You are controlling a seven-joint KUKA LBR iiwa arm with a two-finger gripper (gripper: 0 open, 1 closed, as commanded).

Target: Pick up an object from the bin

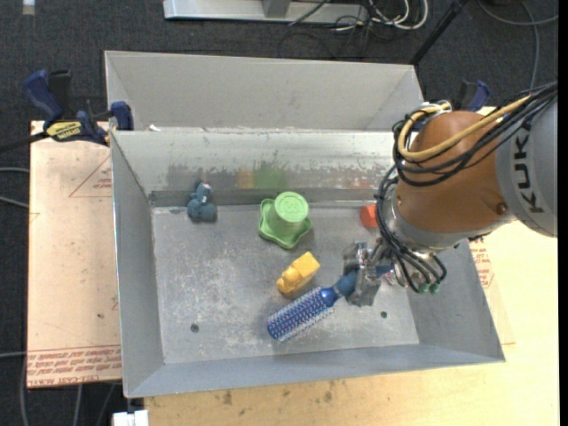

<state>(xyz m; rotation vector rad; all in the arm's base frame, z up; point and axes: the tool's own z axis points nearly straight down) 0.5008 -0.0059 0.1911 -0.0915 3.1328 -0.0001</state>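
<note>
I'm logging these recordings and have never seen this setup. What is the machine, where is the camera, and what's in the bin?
The camera looks down on a grey metal bin from above. The arm reaching in from the right is a robot; its gripper is at the handle end of a blue brush, but whether it grips it cannot be told. Also in the bin: a yellow block, a green cup, a small blue thing and something orange by the arm.

Scuffed matt metal bin (204, 273), bristly blue plastic hairbrush (297, 318)
</note>
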